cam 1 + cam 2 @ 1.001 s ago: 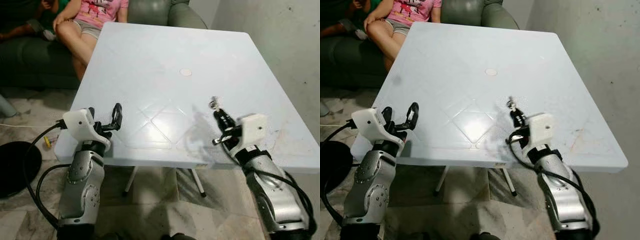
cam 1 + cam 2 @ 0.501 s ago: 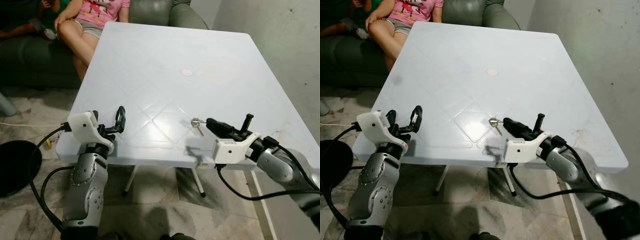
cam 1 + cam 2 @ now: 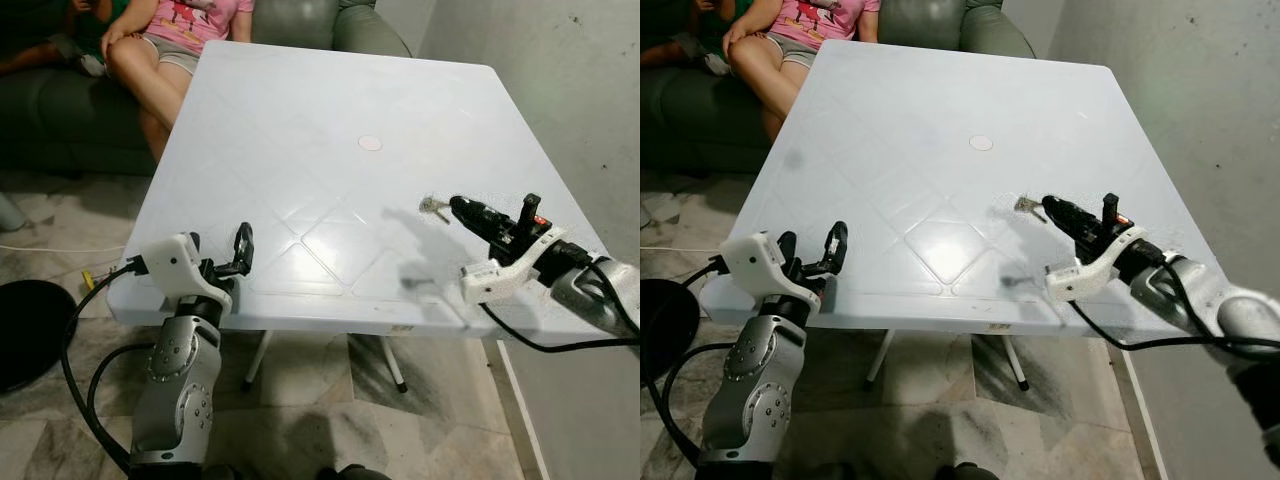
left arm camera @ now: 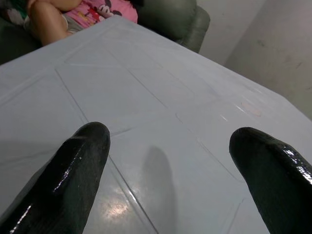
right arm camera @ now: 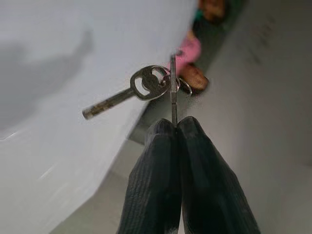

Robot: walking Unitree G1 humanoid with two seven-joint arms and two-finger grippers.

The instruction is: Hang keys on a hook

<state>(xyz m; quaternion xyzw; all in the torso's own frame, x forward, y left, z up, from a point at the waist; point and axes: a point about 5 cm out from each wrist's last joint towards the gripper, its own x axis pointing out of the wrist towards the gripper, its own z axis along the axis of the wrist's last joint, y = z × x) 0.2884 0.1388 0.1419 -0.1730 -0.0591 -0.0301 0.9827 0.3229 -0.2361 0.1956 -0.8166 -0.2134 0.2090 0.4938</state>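
1. Right gripper (image 5: 171, 127): the two long black fingers are pressed together, pinching a small bunch of silver metal keys on a ring (image 5: 146, 87). One key is clamped edge-on between the tips; a second hangs off the ring and juts out sideways.
2. In the head views the keys (image 3: 433, 207) are held in the air above the right half of the square white plastic table (image 3: 300, 110), ahead of the right gripper (image 3: 458, 205) (height above the surface cannot be judged). A dark shadow of the arm lies on the tabletop below and to its left.
3. The right arm reaches in from the right edge, forearm roughly level, fingers pointing toward the table's middle. White wrist housing, with a black cable looping below it.
4. Left gripper (image 3: 240, 250): fingers spread apart, nothing between them. It sits at the table's near-left corner, fingers aimed over the tabletop. In the left wrist view the two black fingertips (image 4: 78, 170) frame bare white tabletop with moulded diamond lines.
5. A small round cap (image 3: 370, 143) is set flush in the table's centre.
6. Behind the far-left corner: a dark green sofa (image 3: 60, 110) with a seated person in a pink shirt (image 3: 205, 15), bare knees toward the table.
7. Grey plaster wall (image 3: 560, 90) along the table's right side; marbled tile floor (image 3: 60, 260) beneath.
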